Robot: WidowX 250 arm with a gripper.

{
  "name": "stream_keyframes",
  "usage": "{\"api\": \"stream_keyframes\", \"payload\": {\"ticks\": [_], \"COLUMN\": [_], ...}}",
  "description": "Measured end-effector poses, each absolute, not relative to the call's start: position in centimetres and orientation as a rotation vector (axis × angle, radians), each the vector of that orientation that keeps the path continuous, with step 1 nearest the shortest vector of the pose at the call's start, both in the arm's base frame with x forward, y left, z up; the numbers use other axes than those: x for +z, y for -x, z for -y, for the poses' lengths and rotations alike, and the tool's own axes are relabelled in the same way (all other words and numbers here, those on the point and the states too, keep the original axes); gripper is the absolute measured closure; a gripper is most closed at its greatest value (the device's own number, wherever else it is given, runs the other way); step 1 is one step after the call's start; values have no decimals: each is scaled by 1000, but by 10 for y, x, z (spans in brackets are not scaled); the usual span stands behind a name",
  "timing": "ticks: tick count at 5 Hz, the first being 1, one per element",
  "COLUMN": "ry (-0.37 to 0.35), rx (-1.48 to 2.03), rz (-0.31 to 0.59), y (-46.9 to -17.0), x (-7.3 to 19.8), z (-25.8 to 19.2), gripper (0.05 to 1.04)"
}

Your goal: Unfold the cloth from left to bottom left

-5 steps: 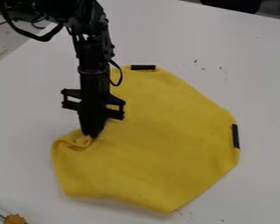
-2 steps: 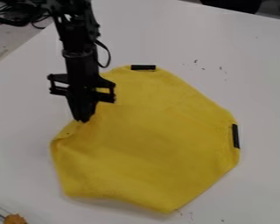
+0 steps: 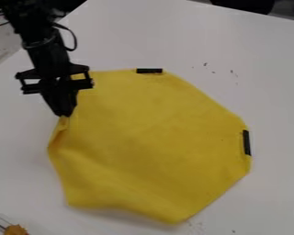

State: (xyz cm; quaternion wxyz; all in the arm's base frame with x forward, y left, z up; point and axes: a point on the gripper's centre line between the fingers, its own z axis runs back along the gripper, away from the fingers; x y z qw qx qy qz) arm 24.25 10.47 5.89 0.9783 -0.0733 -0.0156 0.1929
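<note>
You have the yellow cloth (image 3: 152, 142) spread over the middle of the worktop (image 3: 263, 69), largely flat. A small gathered crease remains at its left edge, and a slack ripple runs from there toward the lower side.

Change noted: the pincer (image 3: 65, 114) has moved outward, toward the worktop's left edge, and has drawn the cloth's left margin with it. The rolled fold by the tips has opened out, and the upper left side now runs straighter. The lower and right sides remain in place. In my judgement, the unfolding is well advanced.

Relative position: the pincer is at the cloth's left edge, its fingers narrow and closed on a pinch of fabric; the bulk of the cloth lies to its right and below. The arm (image 3: 46, 53) enters at the upper left. You probably need a short pull toward the worktop's bottom left before release; early release could leave the crease standing.
</note>
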Motion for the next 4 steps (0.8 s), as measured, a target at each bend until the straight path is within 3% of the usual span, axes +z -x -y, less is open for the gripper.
{"api": "stream_keyframes", "payload": {"ticks": [1,2,3,4], "ry": [148,147,135,102], "rx": [424,423,410,433], "rz": [64,37,32,44], "y": [-242,-242,-243,-243], "x": [50,26,16,16], "z": [-122,-129,-132,-137], "gripper": [778,898,787,503]}}
